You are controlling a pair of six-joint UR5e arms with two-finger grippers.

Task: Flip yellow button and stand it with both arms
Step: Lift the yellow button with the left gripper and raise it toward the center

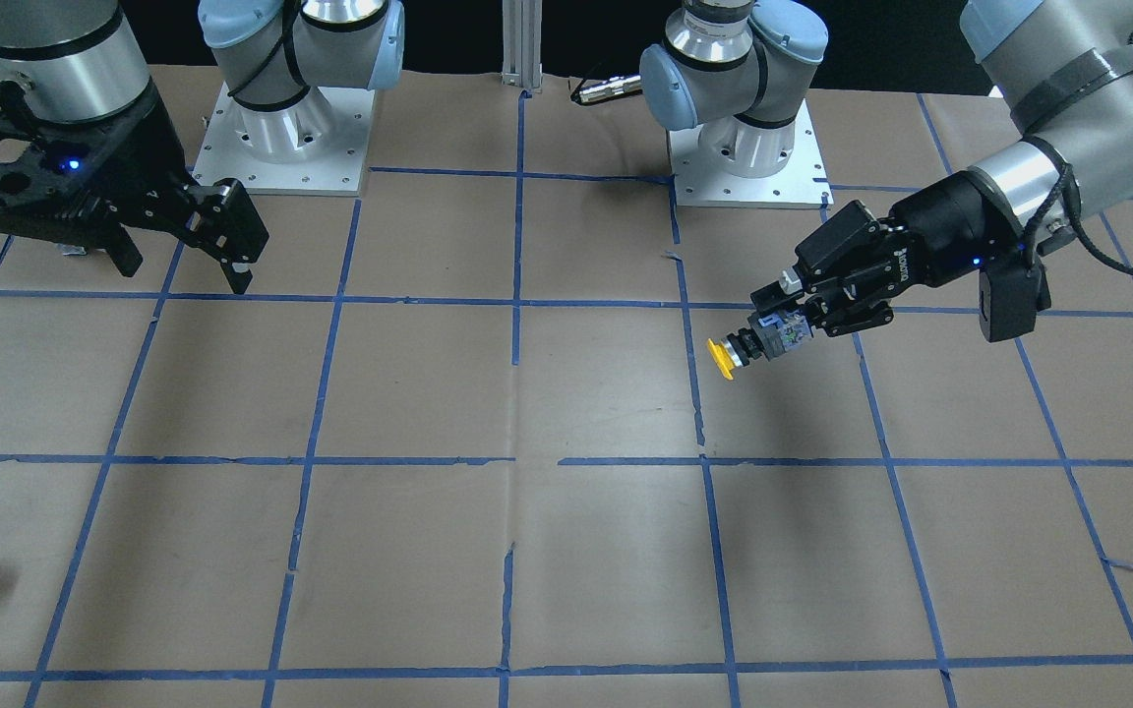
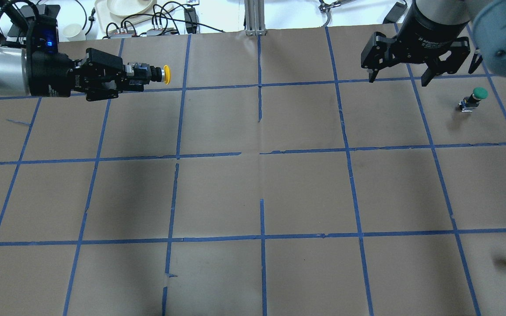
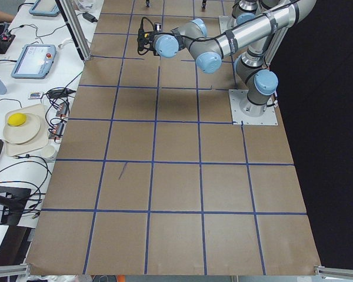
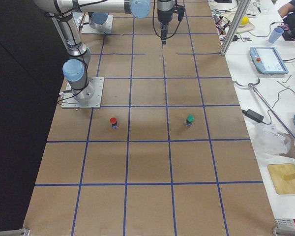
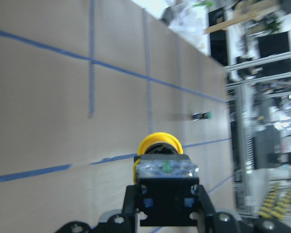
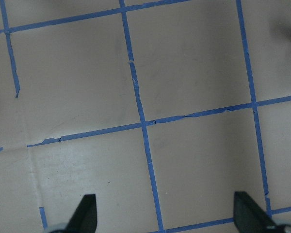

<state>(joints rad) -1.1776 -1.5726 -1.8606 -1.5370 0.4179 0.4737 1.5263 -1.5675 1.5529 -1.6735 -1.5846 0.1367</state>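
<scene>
Above the blue-taped brown paper table [image 2: 305, 188], the black left gripper [image 2: 138, 74] clamps the yellow mushroom-capped button [image 2: 160, 74] sideways, its glossy rear seen only from the wrist; the black right gripper [image 2: 397, 81] gapes.

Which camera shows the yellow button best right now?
Exterior front-facing: the yellow button shows side-on, cap to body, held in the left gripper. Overhead shows it similarly but smaller; left wrist sees it only from behind; the other views don't resolve it.

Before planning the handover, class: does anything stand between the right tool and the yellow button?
Nothing visible does. Only bare table lies between the open right tool and the yellow button in the left tool; the green button stands outside that path.
</scene>
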